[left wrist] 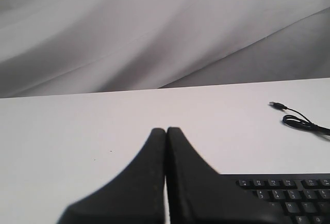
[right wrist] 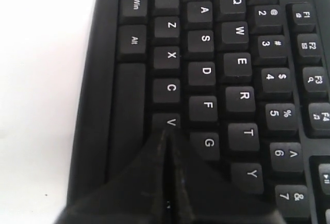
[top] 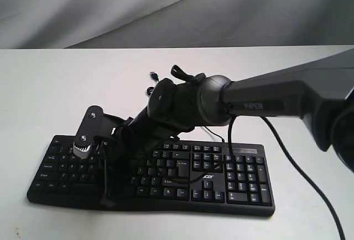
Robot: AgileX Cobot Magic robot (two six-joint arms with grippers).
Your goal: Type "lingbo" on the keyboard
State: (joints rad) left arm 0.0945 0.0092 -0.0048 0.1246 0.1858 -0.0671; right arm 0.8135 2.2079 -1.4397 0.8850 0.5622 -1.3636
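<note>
Jaws of both grippers are pressed together with no gap. The right gripper [right wrist: 166, 136] has its tip at the V key [right wrist: 170, 122], contact unclear, while the left gripper [left wrist: 166, 131] has the white table [left wrist: 77, 126] ahead and a keyboard corner beside it. In the exterior view the keyboard [top: 243, 179] lies across the lower middle of the frame, the right arm [top: 276, 93] reaching from the right edge over its left half.

Soft, even light fills all views. The white table [top: 44, 85] is bright and almost washed out, and the keyboard [top: 243, 196] throws only a faint shadow. The left gripper [left wrist: 166, 131] and the right gripper [right wrist: 166, 133] are near their lenses and look blurred, while the key legends are sharp.
</note>
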